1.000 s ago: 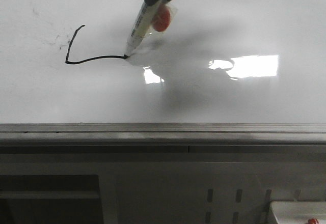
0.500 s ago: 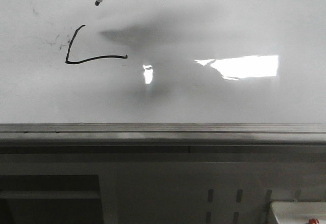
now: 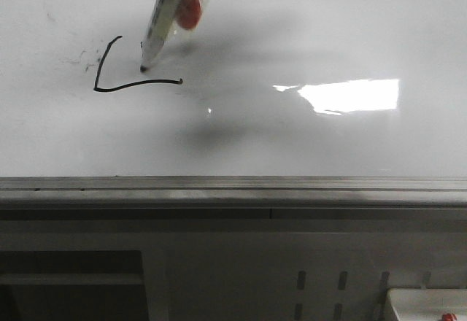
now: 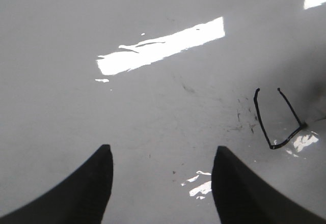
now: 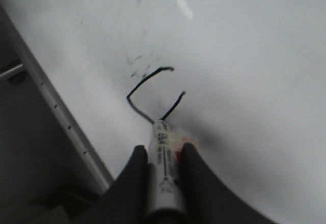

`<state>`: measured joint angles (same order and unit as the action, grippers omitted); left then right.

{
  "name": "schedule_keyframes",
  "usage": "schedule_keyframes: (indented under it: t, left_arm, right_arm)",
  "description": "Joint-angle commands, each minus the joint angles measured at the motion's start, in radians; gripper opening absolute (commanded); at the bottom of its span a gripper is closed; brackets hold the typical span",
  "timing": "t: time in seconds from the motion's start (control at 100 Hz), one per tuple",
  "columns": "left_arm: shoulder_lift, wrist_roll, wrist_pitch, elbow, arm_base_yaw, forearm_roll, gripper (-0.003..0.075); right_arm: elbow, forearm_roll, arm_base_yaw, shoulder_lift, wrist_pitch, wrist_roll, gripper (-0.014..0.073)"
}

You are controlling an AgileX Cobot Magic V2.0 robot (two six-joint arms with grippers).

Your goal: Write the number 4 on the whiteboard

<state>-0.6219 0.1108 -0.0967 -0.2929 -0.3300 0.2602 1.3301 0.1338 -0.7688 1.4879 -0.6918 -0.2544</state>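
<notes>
While clamped on a marker, right claw at number 4, left claw apart.

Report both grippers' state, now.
Left gripper: open, holding nothing.
Right gripper: shut on the marker, tip at the whiteboard.

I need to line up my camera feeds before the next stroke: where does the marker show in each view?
Front view: the marker slants down from the top edge, tip just above the drawn L-shaped stroke.
Left wrist view: marker not in it.
Right wrist view: marker clamped between the right gripper fingers.
Shared landmark: the stroke.
</notes>
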Motion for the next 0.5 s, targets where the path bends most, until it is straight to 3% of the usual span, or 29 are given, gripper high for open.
schedule_keyframes:
  t: [0.0, 0.31, 0.49]
  left_arm:
    - [0.000, 0.008, -0.083, -0.028, 0.005, -0.013, 0.0388]
    - [0.000, 0.008, -0.118, -0.028, -0.007, 0.043, 0.0388]
    - [-0.002, 0.008, -0.194, -0.028, -0.138, 0.192, 0.0388]
  right_arm:
    - [-0.023, 0.020, -0.019, -0.029, 0.031, 0.000, -0.0063]
    - [-0.065, 0.028, -0.048, -0.063, 0.088, 0.000, -0.0064]
    - [-0.013, 0.028, -0.089, -0.086, 0.021, 0.000, -0.0064]
